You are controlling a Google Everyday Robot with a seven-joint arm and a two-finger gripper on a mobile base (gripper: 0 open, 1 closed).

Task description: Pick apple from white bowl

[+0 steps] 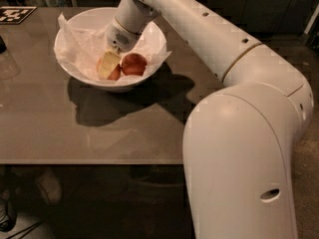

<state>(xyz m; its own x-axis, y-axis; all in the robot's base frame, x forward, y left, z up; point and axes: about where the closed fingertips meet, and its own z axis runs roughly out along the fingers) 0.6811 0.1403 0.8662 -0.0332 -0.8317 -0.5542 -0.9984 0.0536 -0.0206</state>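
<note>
The white bowl [87, 15] stands on the far left part of the brown table [75, 128], lined with crumpled white paper. Two apples lie in it. The apple [116, 74], orange-red, is on the left and mostly hidden behind my gripper [109, 65], which reaches down into the bowl from the upper right and sits right at this apple. A deeper red apple [134, 63] lies just to its right, uncovered.
My white arm [199, 29] crosses above the table's right side, and its large lower body [239, 163] fills the right foreground. A black-and-white marker tag [15, 14] lies at the table's far left corner. The table's front edge [89, 161] runs below.
</note>
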